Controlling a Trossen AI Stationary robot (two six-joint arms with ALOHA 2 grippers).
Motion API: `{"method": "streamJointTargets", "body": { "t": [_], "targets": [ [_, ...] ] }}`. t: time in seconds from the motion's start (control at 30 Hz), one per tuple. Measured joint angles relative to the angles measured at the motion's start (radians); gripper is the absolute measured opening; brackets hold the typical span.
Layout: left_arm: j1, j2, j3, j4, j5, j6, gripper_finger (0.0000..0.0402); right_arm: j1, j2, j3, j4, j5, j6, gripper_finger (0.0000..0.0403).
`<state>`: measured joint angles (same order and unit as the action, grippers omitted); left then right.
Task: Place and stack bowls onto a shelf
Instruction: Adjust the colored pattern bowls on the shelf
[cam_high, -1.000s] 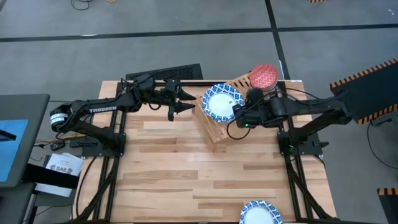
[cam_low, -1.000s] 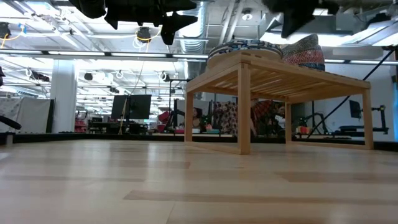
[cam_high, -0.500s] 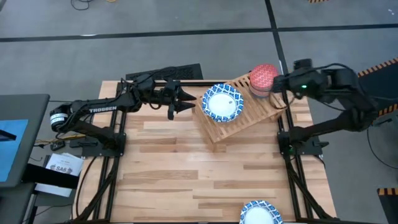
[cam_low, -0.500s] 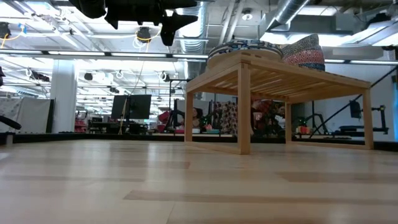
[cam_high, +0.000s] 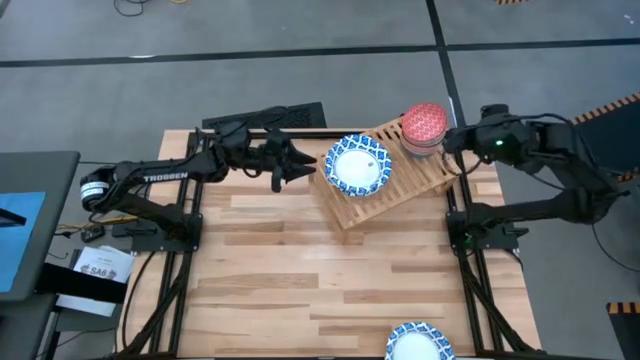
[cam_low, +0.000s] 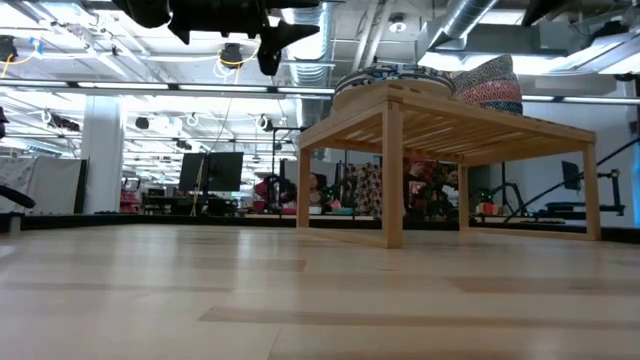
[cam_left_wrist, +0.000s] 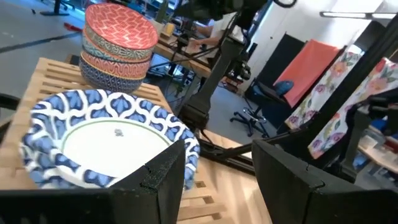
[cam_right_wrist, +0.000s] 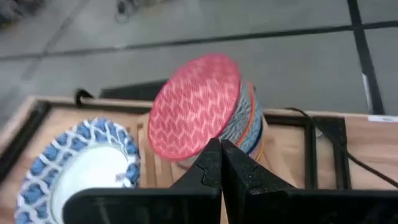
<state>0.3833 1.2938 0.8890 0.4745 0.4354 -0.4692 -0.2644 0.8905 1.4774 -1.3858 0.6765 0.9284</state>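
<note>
A wide blue-and-white bowl (cam_high: 357, 165) sits on the left part of the slatted wooden shelf (cam_high: 395, 185). A stack of small patterned bowls, red one on top (cam_high: 424, 125), sits on the shelf's far right part. Both also show in the low view, the wide bowl (cam_low: 395, 75) and the stack (cam_low: 490, 82). My left gripper (cam_high: 308, 165) is open and empty, hovering just left of the wide bowl (cam_left_wrist: 106, 140). My right gripper (cam_high: 450, 140) is shut and empty, above and just right of the stack (cam_right_wrist: 196, 112).
The shelf stands askew at the table's far right, raised on legs (cam_low: 392, 170). Another blue-and-white bowl (cam_high: 418, 342) lies at the table's near edge, right of centre. The wooden tabletop (cam_high: 300, 260) stretches between them.
My right gripper has drawn back from over the shelf, between the two bowl groups, toward the table's far right corner and now sits beside the stack. The bowls and the shelf have stayed put.
</note>
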Motion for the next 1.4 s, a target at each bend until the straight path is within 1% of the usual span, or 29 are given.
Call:
{"method": "streamJointTargets", "body": {
  "t": [0.07,0.3,0.43,0.57,0.67,0.93,1.17,1.23,1.4],
  "targets": [
    [-0.015,0.000,0.000,0.011,-0.005,-0.017,0.0171,-0.024,-0.028,-0.023,0.043,-0.019,-0.018,0.0019],
    [-0.077,0.000,0.000,0.019,-0.092,-0.047,0.0171,-0.175,-0.079,-0.091,0.079,-0.192,-0.040,0.0018],
    [-0.099,0.000,0.000,0.019,-0.126,-0.068,0.0171,-0.263,-0.079,-0.146,0.116,-0.204,-0.056,0.0018],
    [-0.118,0.000,0.000,0.019,-0.136,-0.095,0.0171,-0.366,-0.072,-0.196,0.231,-0.205,-0.113,0.0018],
    [-0.131,0.000,0.000,0.018,-0.136,-0.115,0.0171,-0.446,-0.064,-0.195,0.294,-0.221,-0.173,0.0018],
    [-0.148,0.000,0.000,0.018,-0.136,-0.119,0.0171,-0.630,0.015,-0.195,0.308,-0.478,-0.281,0.0017],
    [-0.148,-0.005,0.000,0.019,-0.134,-0.119,0.0171,-0.712,0.039,-0.195,0.328,-0.505,-0.325,0.0017],
    [-0.148,-0.005,0.000,0.017,-0.134,-0.119,0.0171,-0.724,0.039,-0.195,0.326,-0.523,-0.338,0.0017],
    [-0.148,-0.005,0.000,0.017,-0.133,-0.109,0.0171,-0.732,0.023,-0.183,0.325,-0.525,-0.350,0.0017]
  ]
}}
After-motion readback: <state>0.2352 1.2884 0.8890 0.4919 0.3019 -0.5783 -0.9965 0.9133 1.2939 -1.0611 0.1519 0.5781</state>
